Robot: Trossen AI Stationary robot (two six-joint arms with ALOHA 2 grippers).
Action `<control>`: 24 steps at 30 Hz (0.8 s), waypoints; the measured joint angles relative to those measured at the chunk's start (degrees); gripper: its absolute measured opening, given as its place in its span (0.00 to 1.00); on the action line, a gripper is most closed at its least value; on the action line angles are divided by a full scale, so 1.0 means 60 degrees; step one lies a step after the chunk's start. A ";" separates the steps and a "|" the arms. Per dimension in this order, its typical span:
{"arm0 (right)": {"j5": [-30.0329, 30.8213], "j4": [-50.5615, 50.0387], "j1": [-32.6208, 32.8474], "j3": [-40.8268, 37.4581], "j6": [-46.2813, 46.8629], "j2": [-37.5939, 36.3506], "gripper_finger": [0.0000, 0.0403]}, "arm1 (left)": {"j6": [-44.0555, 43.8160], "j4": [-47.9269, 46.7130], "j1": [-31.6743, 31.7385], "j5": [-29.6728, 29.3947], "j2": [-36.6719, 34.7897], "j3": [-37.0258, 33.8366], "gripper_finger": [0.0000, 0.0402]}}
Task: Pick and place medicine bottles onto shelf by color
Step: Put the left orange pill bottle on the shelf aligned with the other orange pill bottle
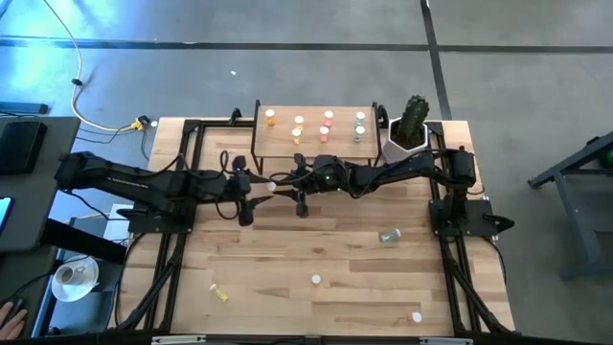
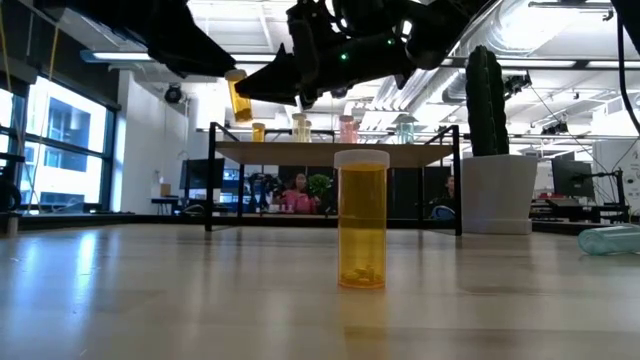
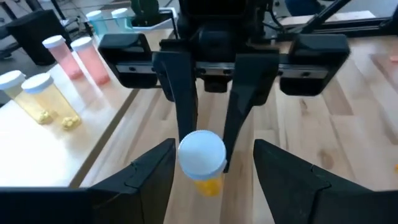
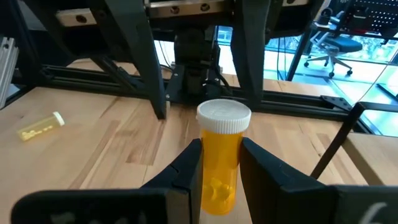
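Gripping one orange bottle [image 4: 219, 163] in front of the shelf [image 1: 314, 142], the right pincer [image 4: 219, 167] is clenched. Seven bottles stand on the shelf; the left pincer [image 3: 211, 158] sits released around the bottle's cap.

green bottle [image 2: 612, 239] lying at 3 o'clock in the low view, sliced by the edge; room behind the shelf [image 2: 335, 150] blurred.

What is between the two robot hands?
An orange medicine bottle with a white cap. The right wrist view shows the right gripper with its fingers shut on it, and the left gripper with open fingers on either side.
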 joint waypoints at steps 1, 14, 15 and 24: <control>0.0000 0.0000 0.0000 0.0000 -0.0002 0.0000 0.19 | 0.0000 0.0093 0.0041 -0.0076 0.0078 0.0000 0.51; 0.0007 0.0000 -0.0007 -0.0004 -0.0072 0.0000 0.19 | -0.0338 0.0122 0.1167 0.1132 0.0208 0.0000 0.51; -0.0003 0.0011 -0.0004 -0.0004 -0.0072 0.0000 0.19 | -0.0354 0.0130 0.1230 0.1292 0.0248 0.0000 0.51; 0.0007 -0.0084 0.0000 -0.0011 -0.0072 0.0000 0.19 | -0.0349 0.0187 0.1406 0.1535 0.0495 0.0000 0.51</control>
